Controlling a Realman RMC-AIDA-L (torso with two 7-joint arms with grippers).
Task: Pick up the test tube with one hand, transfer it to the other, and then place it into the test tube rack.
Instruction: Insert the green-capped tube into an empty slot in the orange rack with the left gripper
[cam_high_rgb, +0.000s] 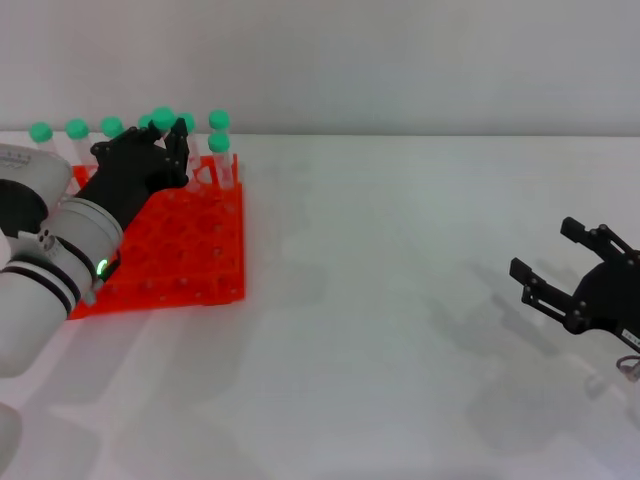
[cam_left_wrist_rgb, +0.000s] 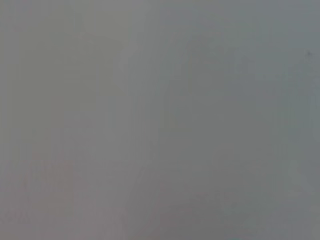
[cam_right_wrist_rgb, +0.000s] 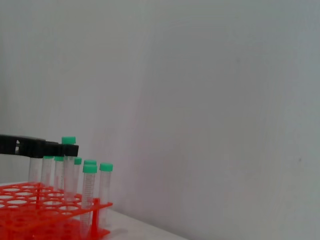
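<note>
Two arms appear, read left to right. At far left, my left gripper (cam_high_rgb: 172, 140) hangs over the back rows of the test tube rack (cam_high_rgb: 200, 270), clenched just under the green cap of the test tube (cam_right_wrist_rgb: 68, 165); the right wrist view shows the tube upright, its tip down among the holes. I judge this the last step, the placing, with the tube lowered but not yet let go. Next move: settle the tube in its hole, release, then lift straight up, since seated tubes (cam_high_rgb: 219, 135) stand just beside the fingers and a sideways exit could knock them. Right of the rack the white table (cam_high_rgb: 400, 300) lies bare. At far right, my right gripper (cam_high_rgb: 560, 275) waits with prongs spread, holding nothing, well apart from the rack.
</note>
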